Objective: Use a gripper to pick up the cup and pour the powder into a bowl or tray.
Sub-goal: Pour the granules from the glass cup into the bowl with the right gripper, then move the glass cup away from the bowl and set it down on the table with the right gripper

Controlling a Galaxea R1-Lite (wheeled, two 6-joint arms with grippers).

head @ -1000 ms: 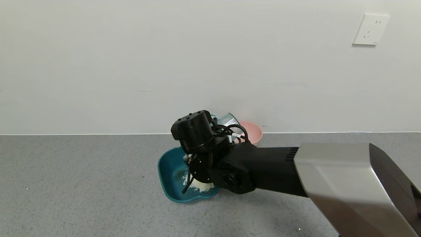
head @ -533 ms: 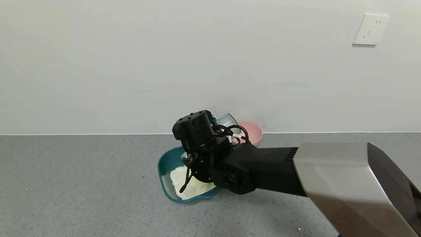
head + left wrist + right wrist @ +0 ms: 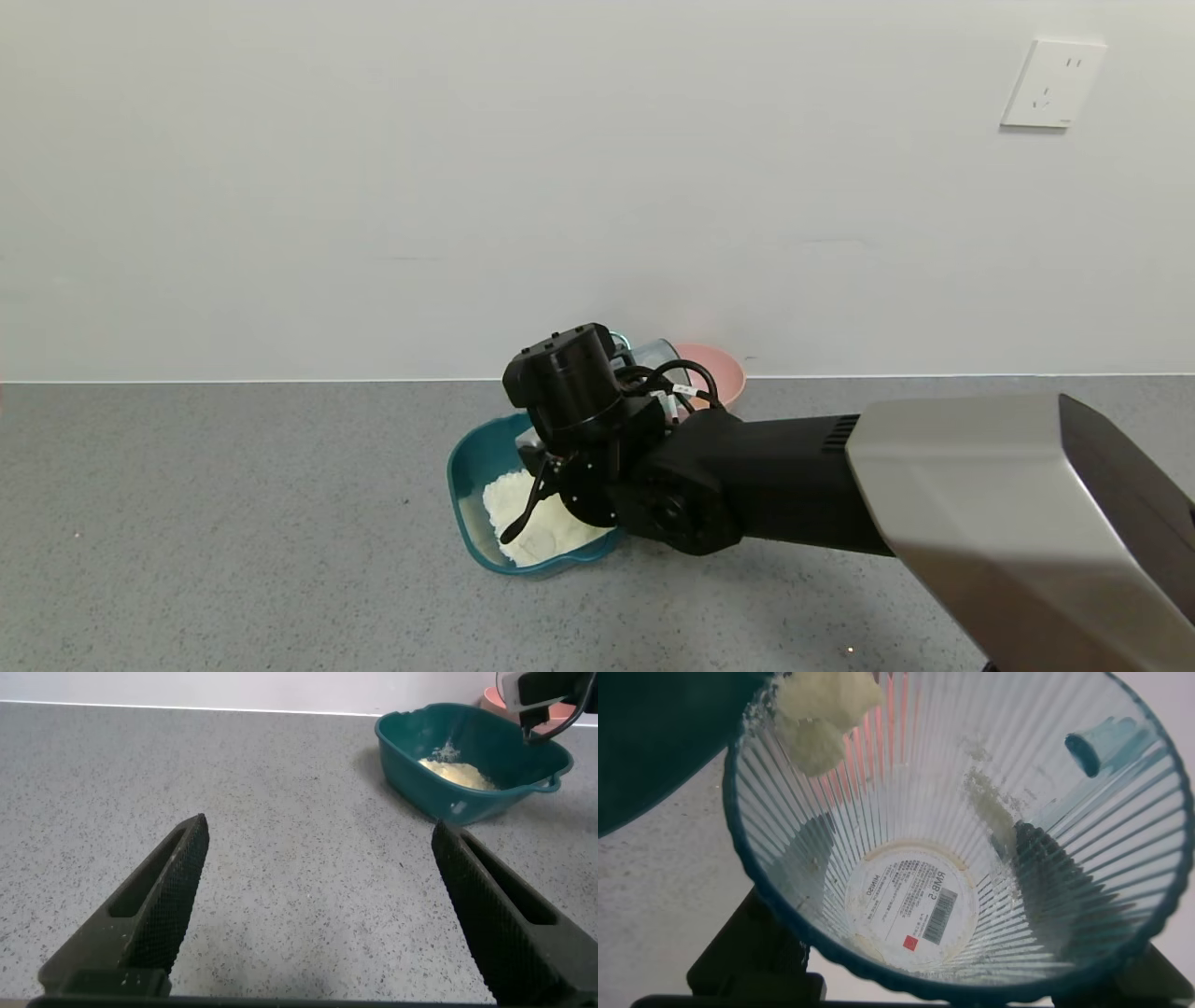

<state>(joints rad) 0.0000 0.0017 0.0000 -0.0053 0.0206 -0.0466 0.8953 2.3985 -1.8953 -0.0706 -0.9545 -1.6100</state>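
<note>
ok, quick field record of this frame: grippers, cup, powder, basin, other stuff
right gripper: shut on cup, held over the basin
cup: tipped, nearly empty, clumps stuck at the rim
powder: pile in the basin
basin: teal, on the counter
left gripper: open, well above the counter, apart from the basin
pink bowl: behind the arm, by the wall
</note>
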